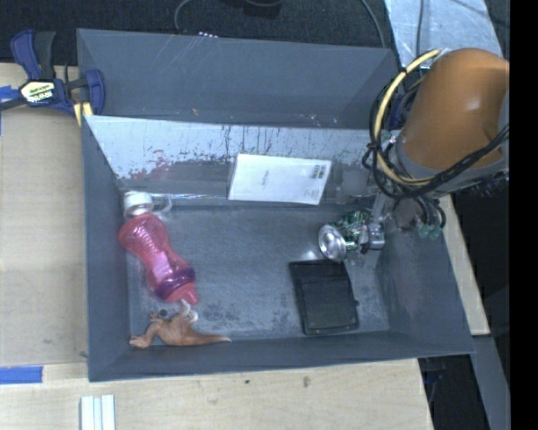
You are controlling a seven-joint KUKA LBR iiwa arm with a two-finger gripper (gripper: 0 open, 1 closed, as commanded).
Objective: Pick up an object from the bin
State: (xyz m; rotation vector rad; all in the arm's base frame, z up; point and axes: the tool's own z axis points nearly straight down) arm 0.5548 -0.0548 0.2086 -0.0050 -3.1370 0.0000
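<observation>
Your gripper [364,235] sits low in the right half of the bin [251,79], close to the right wall and a little below the frame's middle height. You cannot tell from this view whether it is released or clenched. Its tip is dark and cluttered, with a bit of green showing.

Pressed against its left side is a small shiny silver round object [333,241], resting on or just above the bin floor. You cannot tell whether the gripper has hold of it.

Just below that object and the gripper, a flat black rectangular case [324,296] lies on the floor, its long side running toward the near wall.

Above and to the left, a white box [279,179] leans at the foot of the far wall.

Well apart, in the left of the bin, a pink bottle [154,253] with a white cap lies on its side. Below it, in the lower left corner, lies a tan toy dinosaur [175,333].

Up the arm at the upper right, the orange cover [457,101] bulges over the bin's rim, ringed by black and yellow cables [387,164].
</observation>
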